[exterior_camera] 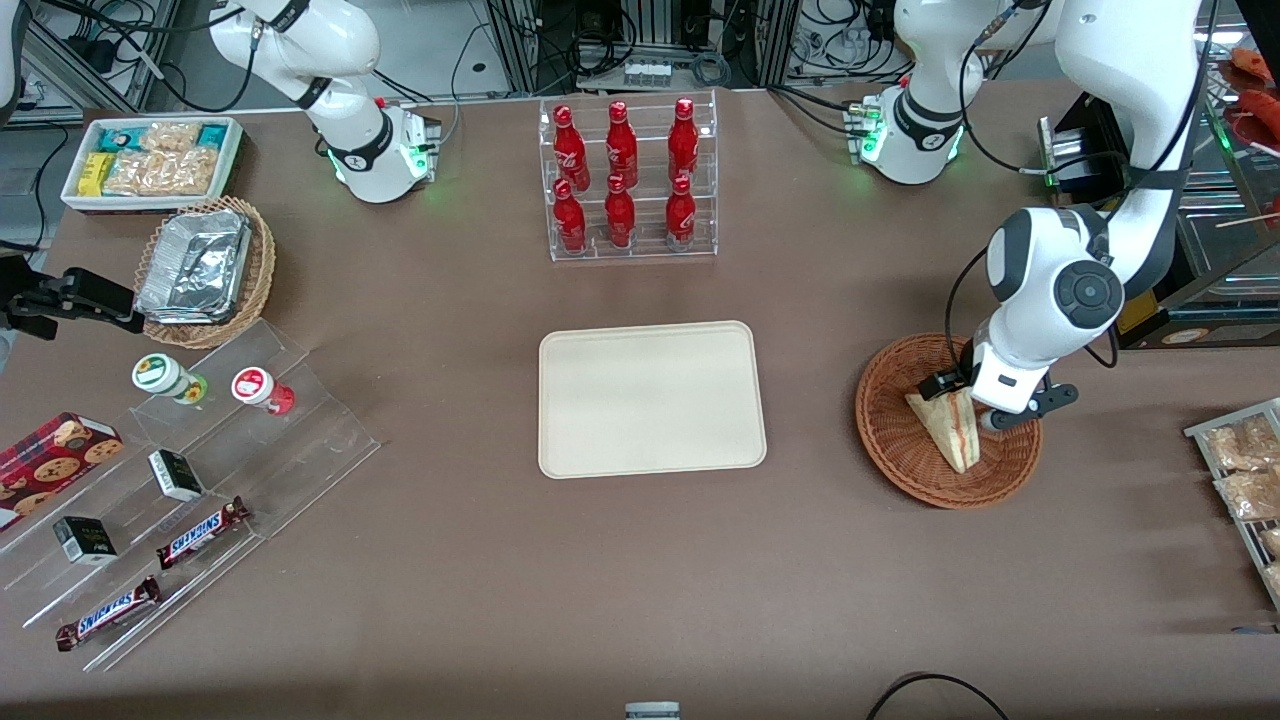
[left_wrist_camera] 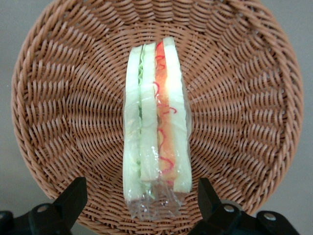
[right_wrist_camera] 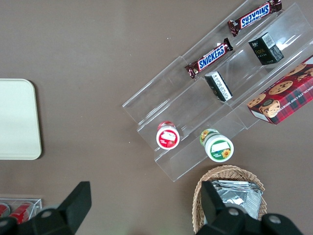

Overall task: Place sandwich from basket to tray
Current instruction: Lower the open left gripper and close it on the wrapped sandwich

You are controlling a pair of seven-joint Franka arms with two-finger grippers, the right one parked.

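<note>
One sandwich (left_wrist_camera: 155,127) is lying in the basket (left_wrist_camera: 254,98), standing on its crust side with the cut edge facing up toward us; our left gripper (left_wrist_camera: 142,205) is hovering directly over it, jaws spread wide and holding nothing, one finger (left_wrist_camera: 73,198) on either flank of the wedge and neither touching it.

We are judging it light and very soft (white bread, loose filling), sealed in clear film that is bunching at the end nearest the jaws; that film is likely slippery, and the bread will crush if we are squeezing hard.

We are thinking the best hold is across the two flat bread faces, which are already lying parallel to the fingers, somewhere along the thick middle rather than at the thin tip or on the crumpled film alone; a gentle close should be enough.

Meanwhile the tray (exterior_camera: 652,398) is sitting well apart from the jaws, toward the parked arm's end of the table, with nothing on it.
</note>
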